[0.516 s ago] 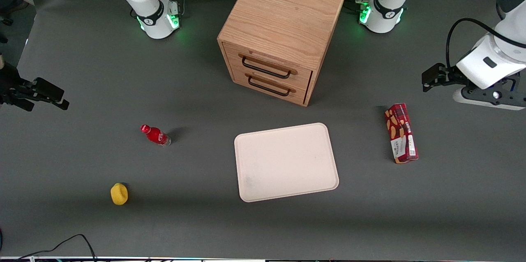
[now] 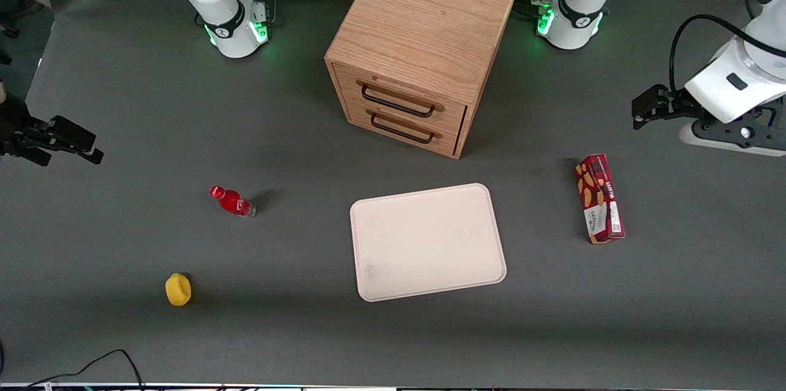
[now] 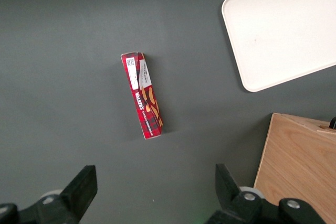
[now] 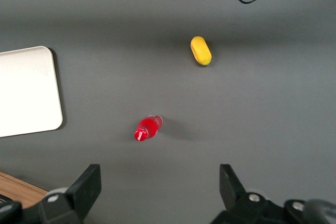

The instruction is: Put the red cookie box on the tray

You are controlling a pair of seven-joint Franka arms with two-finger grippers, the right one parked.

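1. The red cookie box (image 2: pixel 600 199) lies flat on the grey table (image 2: pixel 123 329) at right of centre in the front view, well apart from the tray (image 2: pixel 430 280), which sits near the frame's middle, in front of the wooden drawer cabinet (image 2: pixel 424 41).
2. Handling, judged: a light, stiff cardboard carton; its walls may dent under a hard squeeze. Being long and narrow, it is best taken across the short width near mid-length, so it does not tip.
3. The gripper (image 2: pixel 642 113) hangs at the right edge of the front view, above the box and clear of it. In the wrist view the fingers (image 3: pixel 84 184) stand wide apart, holding nothing.
4. Against the frame half a second earlier: the gripper sits slightly higher in the picture; box, tray, small red bottle (image 2: pixel 232 201) and yellow object (image 2: pixel 178 290) are unmoved.
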